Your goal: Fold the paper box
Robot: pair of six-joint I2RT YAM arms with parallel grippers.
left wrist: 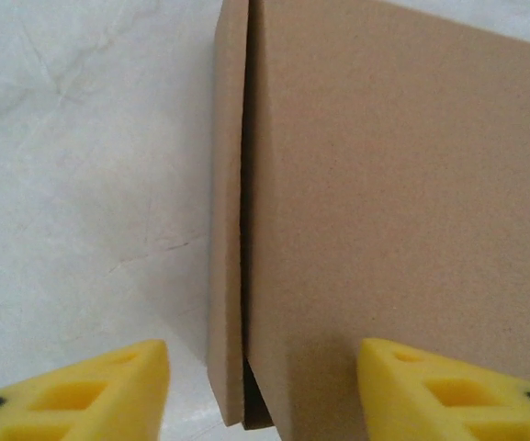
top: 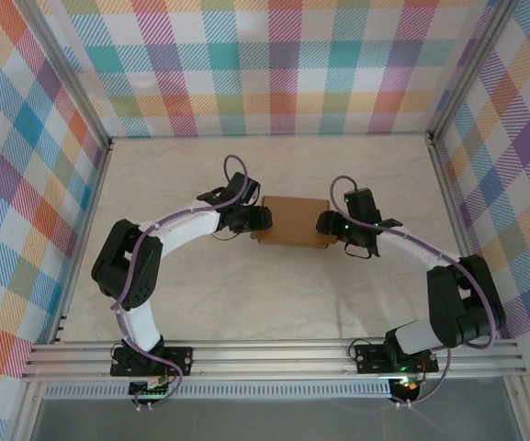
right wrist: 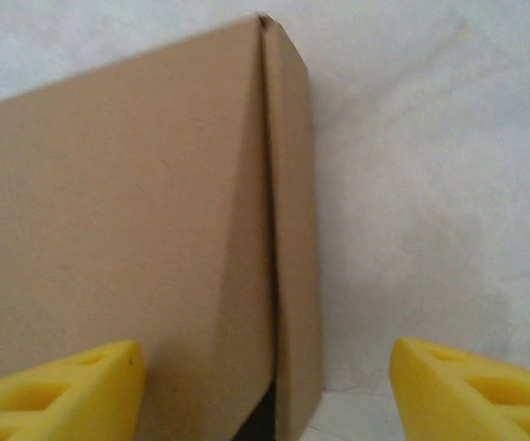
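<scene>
The paper box [top: 290, 221] looks light but stiff, so grip its left and right ends. Left gripper [top: 261, 219], right gripper [top: 324, 223] — both released, straddling them.

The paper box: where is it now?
In the top external view the paper box lies at the middle of the table, between the left gripper on its left and the right gripper on its right.

The paper box [top: 290, 221] lying on the tabletop [top: 274, 303] between both arms
It is sitting mid-tabletop, ahead of the arm bases. The left end effector [top: 263, 219] is hanging at its left edge and the right end effector [top: 324, 223] at its right edge, each with fingers straddling that edge.
</scene>
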